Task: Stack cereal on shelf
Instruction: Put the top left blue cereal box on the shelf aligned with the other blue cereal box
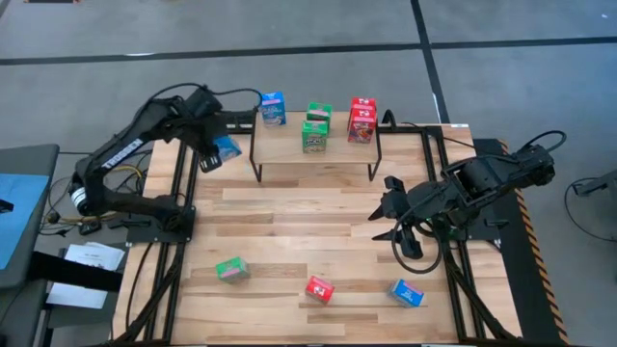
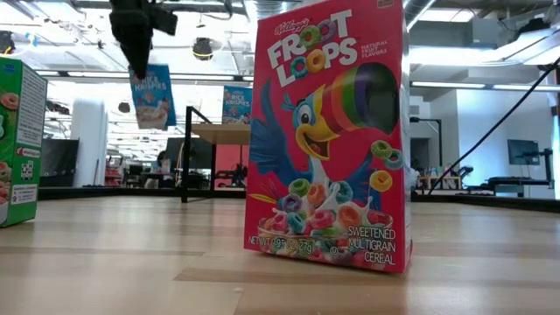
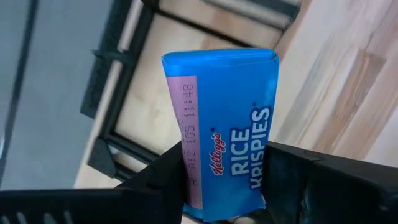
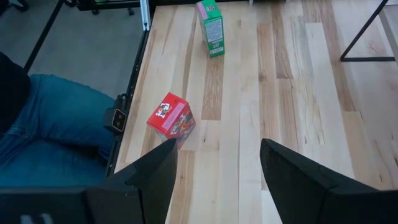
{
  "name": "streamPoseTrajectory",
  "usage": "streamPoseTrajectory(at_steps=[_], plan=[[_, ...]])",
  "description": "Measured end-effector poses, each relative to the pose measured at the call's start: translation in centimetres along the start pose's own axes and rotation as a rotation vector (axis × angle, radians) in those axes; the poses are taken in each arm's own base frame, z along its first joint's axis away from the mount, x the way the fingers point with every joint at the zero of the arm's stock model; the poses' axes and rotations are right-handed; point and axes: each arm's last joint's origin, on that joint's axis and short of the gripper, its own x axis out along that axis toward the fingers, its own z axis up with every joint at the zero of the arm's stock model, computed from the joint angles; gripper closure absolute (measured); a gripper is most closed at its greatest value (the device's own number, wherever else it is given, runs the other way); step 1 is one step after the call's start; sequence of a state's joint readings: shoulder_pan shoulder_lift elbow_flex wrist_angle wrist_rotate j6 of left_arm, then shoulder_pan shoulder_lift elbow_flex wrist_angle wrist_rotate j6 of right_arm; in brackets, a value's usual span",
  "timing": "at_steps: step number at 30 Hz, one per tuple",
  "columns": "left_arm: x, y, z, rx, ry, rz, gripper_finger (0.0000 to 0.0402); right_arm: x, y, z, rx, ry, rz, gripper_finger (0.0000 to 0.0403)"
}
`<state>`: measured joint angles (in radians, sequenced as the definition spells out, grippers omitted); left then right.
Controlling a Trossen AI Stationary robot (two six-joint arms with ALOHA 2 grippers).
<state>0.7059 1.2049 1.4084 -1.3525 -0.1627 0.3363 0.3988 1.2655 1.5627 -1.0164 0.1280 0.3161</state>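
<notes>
My left gripper (image 1: pixel 214 154) is shut on a blue cereal box (image 3: pixel 217 124) and holds it in the air left of the shelf (image 1: pixel 313 149), above the table's far left part. On the shelf stand a blue box (image 1: pixel 273 108), two green boxes (image 1: pixel 315 130) and red boxes (image 1: pixel 362 120). A green box (image 1: pixel 231 270), a red box (image 1: pixel 320 288) and a blue box (image 1: pixel 406 292) stand on the tabletop near its front edge. My right gripper (image 1: pixel 390 210) hovers open over the table's right side, with nothing between its fingers. My left gripper pinches the blue box between its two fingers, on two opposite sides near its upper end (image 3: pixel 189 186). The fingers (image 3: pixel 158 183) come from above, slanting down. The box (image 2: pixel 153 96) hangs below them, nearly upright and clear of the table.
The shelf's thin black legs (image 1: pixel 256 169) stand just right of the held box. In the low view the red box (image 2: pixel 328 131) fills the foreground, with the green box (image 2: pixel 17 140) at the left. A person's leg (image 4: pixel 50 124) shows beyond the table's front edge.
</notes>
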Motion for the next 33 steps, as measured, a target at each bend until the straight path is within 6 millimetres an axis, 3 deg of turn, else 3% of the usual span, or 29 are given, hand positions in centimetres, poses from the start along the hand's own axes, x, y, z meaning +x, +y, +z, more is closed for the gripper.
streamPoseTrajectory(at_steps=[10,16,22,33], plan=[[-6.0,0.1,0.4,-0.012,-0.283,0.037,0.025,0.0,0.0,0.0,-0.001,0.0,0.0,0.0148],[-7.7,-0.1,1.9,0.017,-0.457,0.063,0.025,0.0,0.0,0.0,-0.001,0.0,0.0,0.0148],[-6.8,-0.7,4.3,0.072,-0.523,0.063,0.025,0.0,0.0,0.0,-0.001,-0.001,0.0,0.0148],[-2.0,-2.0,8.5,0.171,-0.399,0.019,0.025,0.0,0.0,0.0,-0.001,0.0,0.0,0.0148]])
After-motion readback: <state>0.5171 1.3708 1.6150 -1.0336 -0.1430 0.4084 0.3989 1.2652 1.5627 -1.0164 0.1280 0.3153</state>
